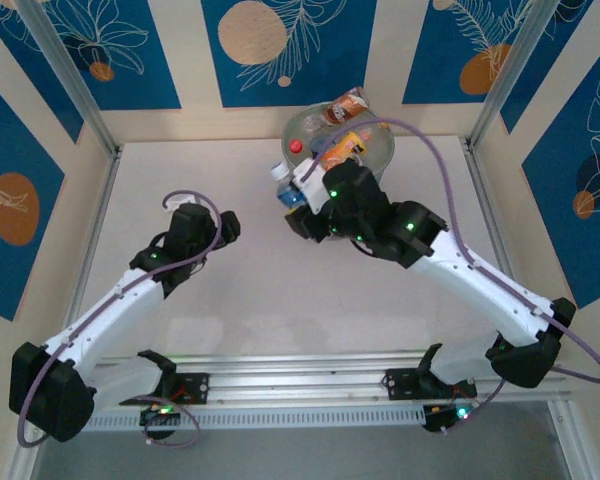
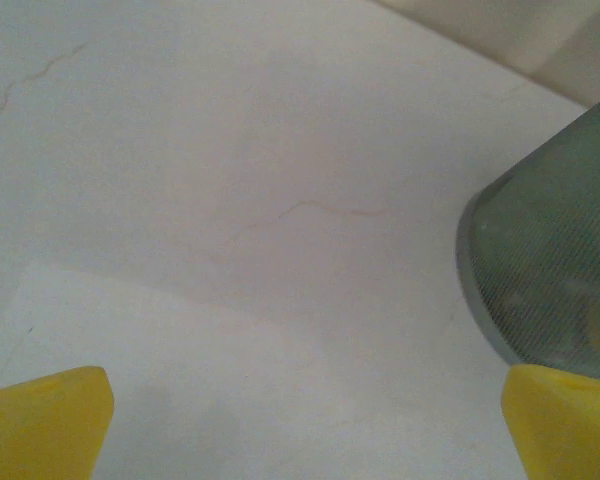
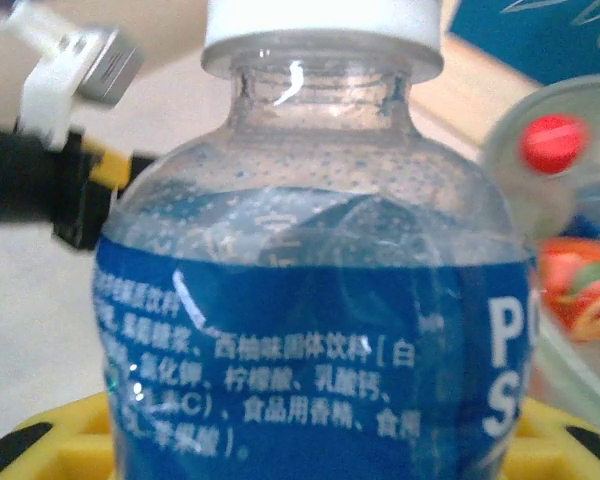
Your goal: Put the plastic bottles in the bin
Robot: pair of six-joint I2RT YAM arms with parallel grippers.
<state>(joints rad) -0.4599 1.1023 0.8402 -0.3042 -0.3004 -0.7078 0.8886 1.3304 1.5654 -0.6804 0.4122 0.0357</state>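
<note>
A clear plastic bottle (image 3: 310,330) with a blue label and white cap stands upright between the yellow fingers (image 3: 60,445) of my right gripper (image 3: 310,462), which is shut on it. In the top view this bottle (image 1: 284,185) and the right gripper (image 1: 298,208) sit just left of the bin (image 1: 380,150). The round grey-green bin holds several bottles, among them an orange-labelled one (image 1: 342,146) and one with a red cap (image 1: 297,146). My left gripper (image 1: 223,226) is open over bare table, nothing between its fingers (image 2: 40,420). The bin (image 2: 555,270) stands to its right.
The white table (image 1: 250,290) is fenced by low walls and metal posts (image 1: 75,85) at the back corners. A metal rail (image 1: 300,385) runs along the near edge by the arm bases. The left arm's black and yellow end (image 3: 50,185) shows beyond the held bottle.
</note>
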